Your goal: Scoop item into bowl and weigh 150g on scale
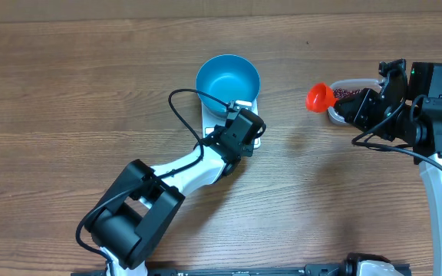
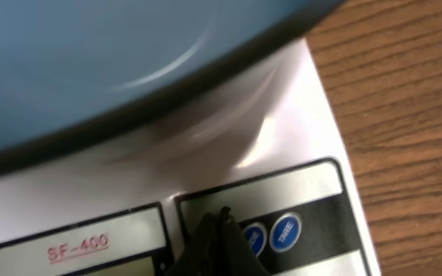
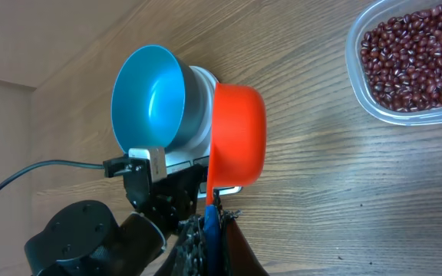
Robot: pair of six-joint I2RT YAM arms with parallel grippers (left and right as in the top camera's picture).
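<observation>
Scale (image 2: 298, 138) buttons (image 2: 285, 232) — left wrist only

Bowl: round deep bright-blue bowl (image 1: 228, 80), upright, empty, on the scale.
Scale: small flat white rectangular scale (image 2: 290, 130), blue buttons along one edge.
Beans: glossy maroon beans (image 3: 413, 61), heaped in a clear plastic tub (image 3: 353, 57).

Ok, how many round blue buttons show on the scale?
2, side by side on the scale panel: the right button clear, the left button beside the shut left hand. More may be hidden under it.
</observation>
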